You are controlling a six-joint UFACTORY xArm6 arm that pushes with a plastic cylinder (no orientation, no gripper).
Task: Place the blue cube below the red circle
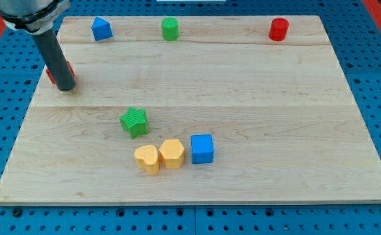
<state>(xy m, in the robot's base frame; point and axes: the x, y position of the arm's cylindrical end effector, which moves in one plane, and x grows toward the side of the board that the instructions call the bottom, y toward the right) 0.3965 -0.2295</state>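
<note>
Tabletop [243, 85]: pale wood board on blue pegboard [373, 78].
Top edge, view's left to right: blue block [101, 29], angular; green cylinder [170, 29]; red cylinder [278, 29].
Left: my tip [66, 87] touching red block [61, 72], mostly hidden behind rod, shape unclear.
Centre: green star [134, 122].
Lower centre, close row: yellow heart [147, 158], yellow block [172, 153], blue cube [202, 149].

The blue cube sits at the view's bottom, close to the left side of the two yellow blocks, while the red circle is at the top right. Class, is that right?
Not quite. The camera view shows the blue cube on the right side of the two yellow blocks, not the left. It does sit at the view's bottom, close to them, and the red circle is at the top right.
</note>
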